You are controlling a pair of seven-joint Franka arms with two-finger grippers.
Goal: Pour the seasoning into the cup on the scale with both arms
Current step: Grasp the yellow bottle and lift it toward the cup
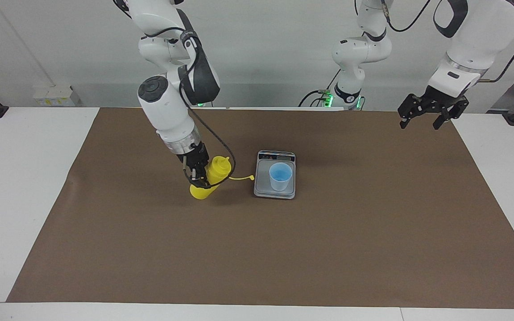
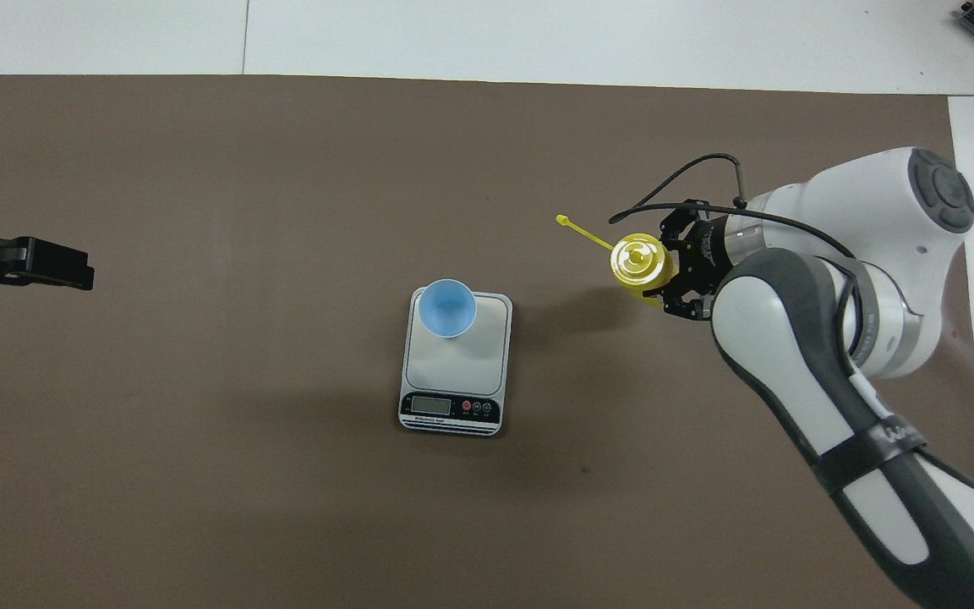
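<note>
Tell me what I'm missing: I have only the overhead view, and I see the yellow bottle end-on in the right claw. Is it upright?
Observer: No. From the facing view the yellow bottle leans, its nozzle end tipped toward the scale and its base lower, toward the right arm's end of the table.
Operator: Where does the right claw hold it?
Observer: The right claw is shut on the bottle's lower body, coming down from above at a slant.
Operator: I see just a black tip of the left claw. What is it doing?
Observer: The left claw waits in the air, open, fingers pointing down, over the middle of the mat's short edge at the left arm's end.
</note>
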